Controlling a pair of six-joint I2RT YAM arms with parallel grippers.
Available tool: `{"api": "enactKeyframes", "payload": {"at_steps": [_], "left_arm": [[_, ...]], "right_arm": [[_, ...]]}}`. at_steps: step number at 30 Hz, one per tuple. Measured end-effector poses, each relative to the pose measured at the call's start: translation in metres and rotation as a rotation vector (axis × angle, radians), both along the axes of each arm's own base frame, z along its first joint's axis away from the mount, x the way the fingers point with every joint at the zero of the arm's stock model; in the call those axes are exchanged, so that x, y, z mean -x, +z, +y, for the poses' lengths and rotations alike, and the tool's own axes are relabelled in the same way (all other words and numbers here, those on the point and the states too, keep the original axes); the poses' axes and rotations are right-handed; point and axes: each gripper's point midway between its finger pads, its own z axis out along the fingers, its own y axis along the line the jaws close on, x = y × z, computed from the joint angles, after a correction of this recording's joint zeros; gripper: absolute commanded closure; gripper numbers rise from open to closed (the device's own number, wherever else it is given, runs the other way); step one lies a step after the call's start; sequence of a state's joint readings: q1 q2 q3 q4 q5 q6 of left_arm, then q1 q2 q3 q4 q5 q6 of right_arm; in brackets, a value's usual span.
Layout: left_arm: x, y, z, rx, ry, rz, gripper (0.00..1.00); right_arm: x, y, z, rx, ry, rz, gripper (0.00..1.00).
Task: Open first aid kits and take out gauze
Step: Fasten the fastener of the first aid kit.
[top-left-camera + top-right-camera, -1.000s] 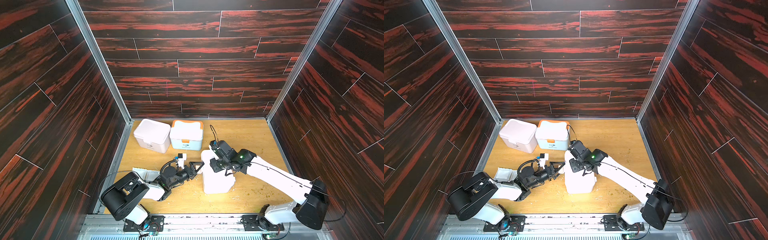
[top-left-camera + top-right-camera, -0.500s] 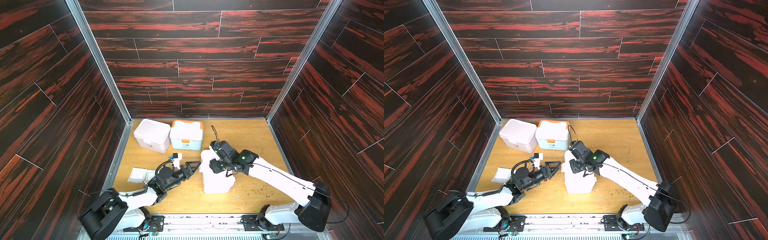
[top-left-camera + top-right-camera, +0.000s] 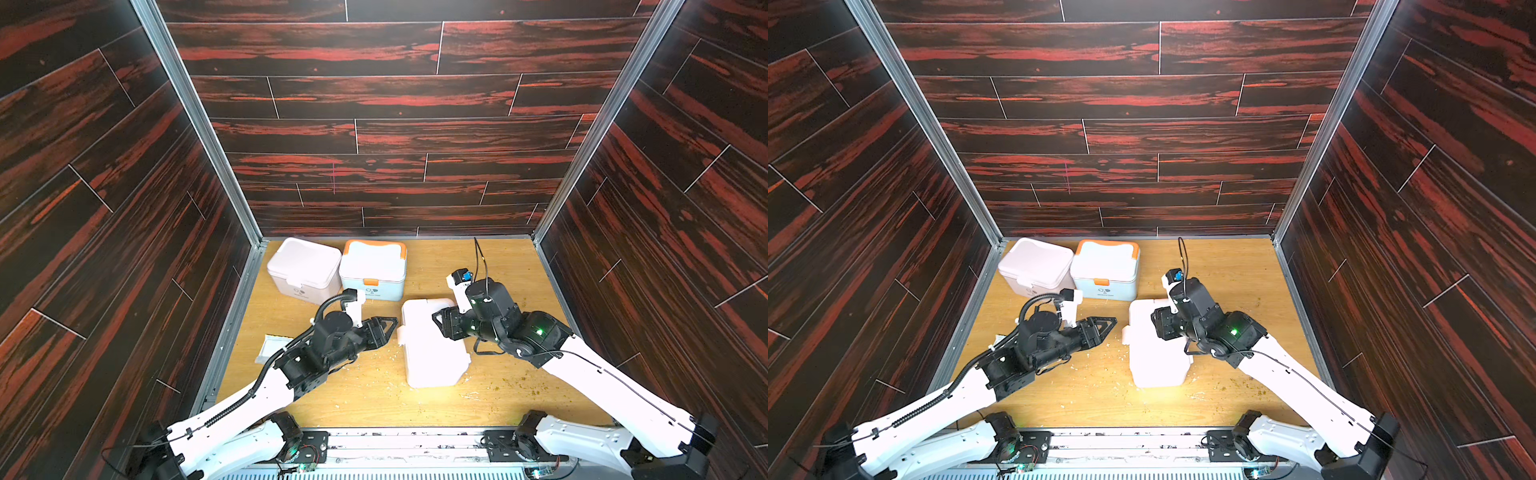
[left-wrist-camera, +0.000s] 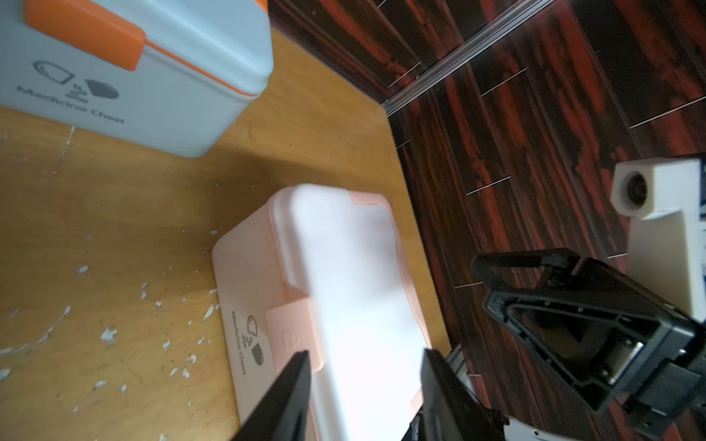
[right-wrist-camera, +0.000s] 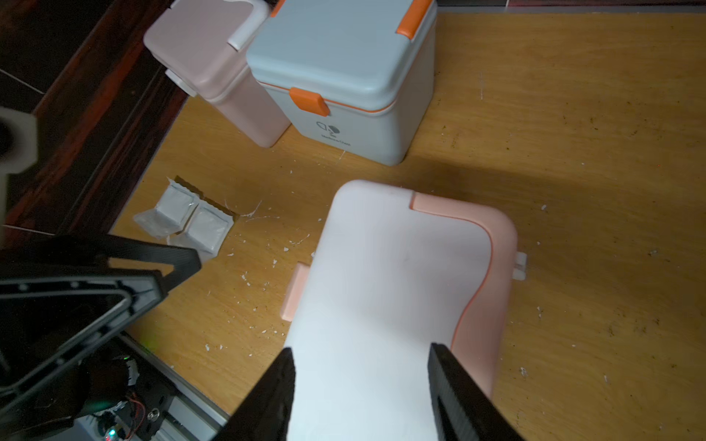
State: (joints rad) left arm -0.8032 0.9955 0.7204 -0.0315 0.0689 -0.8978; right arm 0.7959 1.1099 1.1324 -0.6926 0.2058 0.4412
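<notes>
A white first aid kit [image 3: 432, 345] with pink trim stands mid-table, its lid down and its pink latch [image 5: 294, 294] facing my left arm. My left gripper [image 3: 390, 322] sits just beside that latch, jaws apart and holding nothing; in the left wrist view my left gripper [image 4: 365, 355] frames the lid's latch edge. My right gripper [image 3: 438, 322] hovers over the lid from the other side, open; in the right wrist view my right gripper [image 5: 361, 353] has the white lid between its fingers. Gauze packets [image 5: 187, 221] lie side by side on the table by the left wall, partly hidden behind my left arm in a top view [image 3: 272, 347].
Two more closed kits stand side by side at the back left: a pinkish-white one [image 3: 305, 266] and a pale blue one with orange trim [image 3: 372, 266]. White crumbs litter the wooden table [image 3: 374, 390]. Dark panel walls close in on three sides.
My left arm has stretched out while its gripper stayed by the kit's latch, and its jaws have narrowed. My right gripper's jaws have widened over the lid.
</notes>
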Motion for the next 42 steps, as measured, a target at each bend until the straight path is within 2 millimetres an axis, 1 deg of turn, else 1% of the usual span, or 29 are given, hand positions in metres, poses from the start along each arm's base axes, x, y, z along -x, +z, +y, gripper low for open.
{"api": "enactKeyframes", "payload": {"at_steps": [3, 7, 8, 11, 16, 19, 29, 42], "left_arm": [[-0.004, -0.012, -0.008, -0.108, -0.015, 0.028, 0.69], [-0.009, -0.034, -0.015, -0.237, -0.035, 0.067, 0.72], [-0.01, -0.038, -0.016, -0.261, -0.039, 0.075, 0.74], [-0.013, -0.047, -0.019, -0.321, -0.051, 0.089, 0.75], [-0.016, -0.056, -0.023, -0.377, -0.064, 0.104, 0.75], [-0.016, -0.061, -0.023, -0.396, -0.069, 0.109, 0.75], [-0.016, -0.073, -0.023, -0.431, -0.07, 0.129, 0.75], [-0.016, -0.079, -0.024, -0.421, -0.059, 0.132, 0.75]], "right_arm": [[-0.003, -0.016, -0.011, 0.02, -0.028, 0.036, 0.4], [-0.006, -0.035, -0.022, 0.031, -0.054, 0.086, 0.4], [-0.006, -0.038, -0.025, 0.031, -0.059, 0.096, 0.4], [-0.005, -0.049, -0.03, 0.036, -0.064, 0.126, 0.4], [0.0, -0.062, -0.031, 0.039, -0.053, 0.167, 0.4], [0.002, -0.066, -0.031, 0.036, -0.045, 0.18, 0.4], [0.002, -0.065, -0.028, 0.017, -0.03, 0.184, 0.4], [0.004, -0.065, -0.025, 0.005, -0.018, 0.189, 0.4]]}}
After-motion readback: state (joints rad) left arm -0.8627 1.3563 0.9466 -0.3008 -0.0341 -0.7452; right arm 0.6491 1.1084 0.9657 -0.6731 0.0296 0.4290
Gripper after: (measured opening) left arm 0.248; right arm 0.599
